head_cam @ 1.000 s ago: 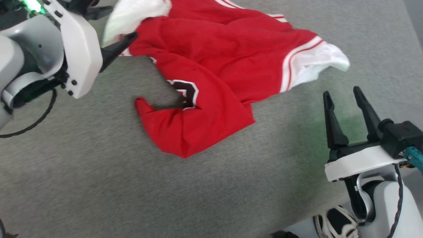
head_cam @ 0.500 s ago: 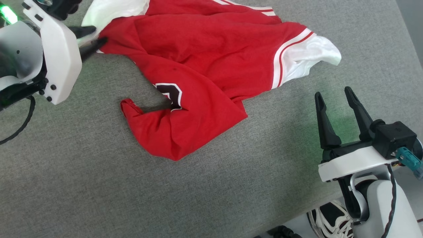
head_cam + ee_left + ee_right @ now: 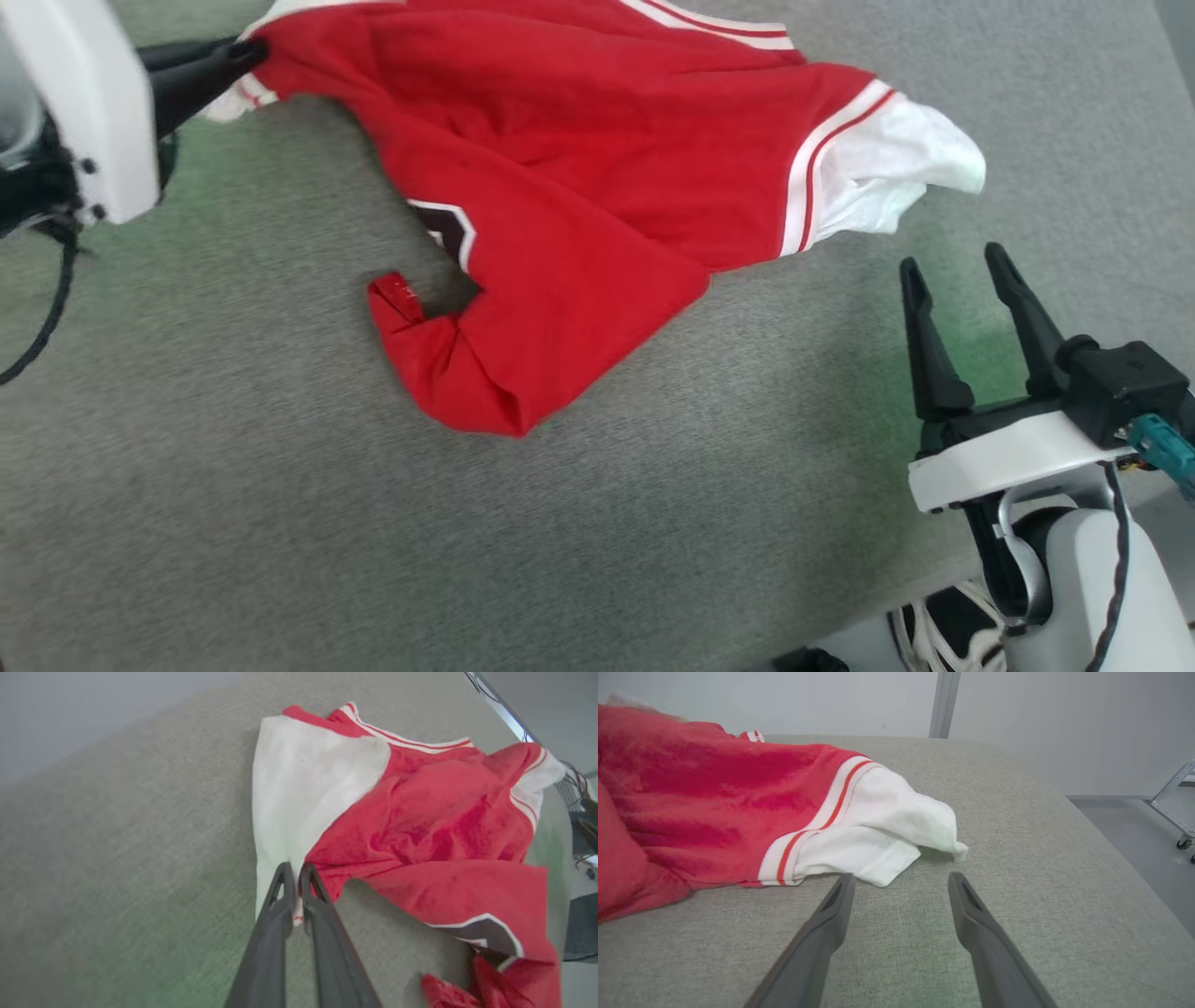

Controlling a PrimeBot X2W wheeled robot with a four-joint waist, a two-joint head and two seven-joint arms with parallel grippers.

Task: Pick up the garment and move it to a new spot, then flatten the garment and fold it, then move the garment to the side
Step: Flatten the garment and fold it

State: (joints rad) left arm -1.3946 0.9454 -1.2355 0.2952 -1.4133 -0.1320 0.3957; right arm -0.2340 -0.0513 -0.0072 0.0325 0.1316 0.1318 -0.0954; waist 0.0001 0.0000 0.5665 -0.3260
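Observation:
The garment (image 3: 579, 159) is a red jersey with white sleeves and red-striped trim, lying crumpled across the grey surface; part of a black, white-outlined print (image 3: 446, 229) peeks from a fold. My left gripper (image 3: 245, 56) at the upper left is shut on the garment's edge where the white sleeve (image 3: 299, 788) meets the red body, and the cloth stretches from its tips (image 3: 295, 873). My right gripper (image 3: 952, 266) stands open at the lower right, just short of the other white sleeve (image 3: 882, 830), with nothing between its fingers (image 3: 831, 914).
The grey cloth-covered table (image 3: 280, 523) ends at a front edge at the lower right, where a shoe (image 3: 943, 635) shows on the floor. A wheeled metal frame (image 3: 1176, 807) stands on the floor beyond the table's right side, by a pale wall.
My left gripper has shut on the garment's edge by the white sleeve, and the cloth there is pulled taut. The camera has shifted. The right gripper keeps its open stance.

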